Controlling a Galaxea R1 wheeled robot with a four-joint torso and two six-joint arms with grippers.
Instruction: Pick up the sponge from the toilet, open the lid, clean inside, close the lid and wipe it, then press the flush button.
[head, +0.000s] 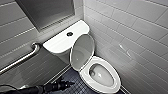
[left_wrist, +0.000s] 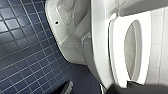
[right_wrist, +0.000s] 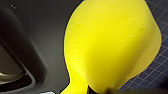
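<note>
Since the lid (head: 82, 51) is raised and leant back against the tank (head: 60, 41), the bowl (head: 101, 73) of the toilet (head: 115, 80) is laid open in the head view. Its long axis runs from the tank toward the lower right of the picture. The flush button (head: 69, 33) is seen on top of the tank. The left gripper (head: 65, 84) is held low over the tiled floor (head: 77, 86), near the left flank of the bowl, which lies ahead of it and to the right. Whether this gripper is open or closed cannot be told.

In the left wrist view, the toilet (left_wrist: 72, 47) is taken from the side, with the seat (left_wrist: 117, 57) showing bright and the tiled floor (left_wrist: 25, 50) spread beside the pedestal.

In the right wrist view, the sponge (right_wrist: 110, 42) is seen pinched at one end by the right gripper (right_wrist: 100, 90), which is closed on it. The sponge's long axis stands out away from the gripper, and tiled floor (right_wrist: 155, 70) is seen beyond it. Cleaning inside is judged to be the step in hand, so the right arm, which bears the sponge, is the one to be brought over the bowl. How far the sponge stands from the bowl cannot be told.
</note>
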